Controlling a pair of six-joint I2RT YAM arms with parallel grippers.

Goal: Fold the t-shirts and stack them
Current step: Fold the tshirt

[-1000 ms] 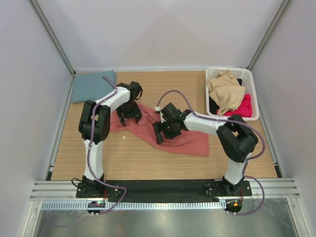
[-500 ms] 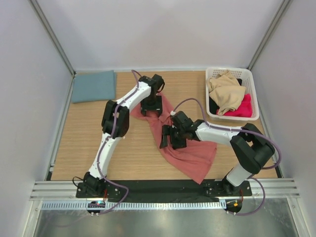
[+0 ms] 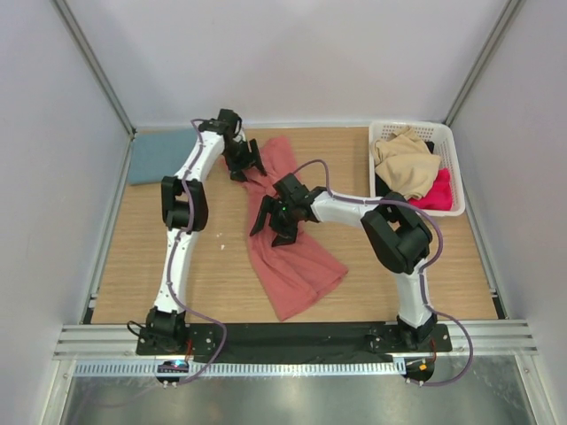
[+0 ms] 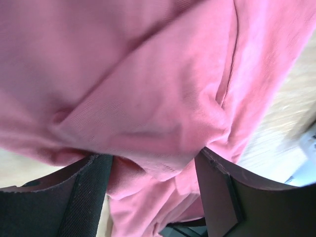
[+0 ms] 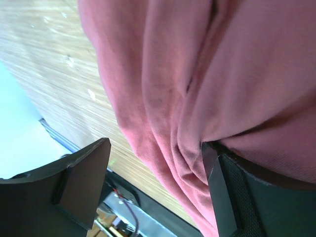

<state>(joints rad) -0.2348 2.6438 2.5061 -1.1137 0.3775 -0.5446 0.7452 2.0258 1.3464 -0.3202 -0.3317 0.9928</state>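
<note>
**Salmon-red t-shirt** (image 3: 297,266): lies mid-table on the pale wood-grain table (image 3: 133,274). It is drawn out into a long uneven strip from the far side toward the near edge, broadest at the near end and narrow and gathered mid-length. The cloth is a soft matte knit, creased in lengthwise folds. A stitched seam line shows in the left wrist view.

**Left gripper** (image 3: 243,165): the arm reaches far out and the gripper sits at the far-left edge of that shirt. The jaws stand wide apart. Its fingers (image 4: 84,197) are black with a fine woven-looking pad face. They flank a loose, rounded fold of cloth that sags into the gap and meets both inner edges. No pinch is visible.

**Right gripper** (image 3: 270,228): sits at the strip's narrow middle, on its left edge. The jaws are spread about as wide as they go. One finger (image 5: 224,197) presses against the bunched pleats. The other hangs over bare wood, clear of the cloth. Nothing is clamped.

**Teal-blue t-shirt** (image 3: 158,158): lies in the far-left corner as a flat, neat rectangle, apart from the red one.

**Basket** (image 3: 416,125): white slotted plastic, in the far-right corner. It holds a crumpled beige cloth (image 3: 406,164) and a bright pink cloth (image 3: 440,190) beside it.
</note>
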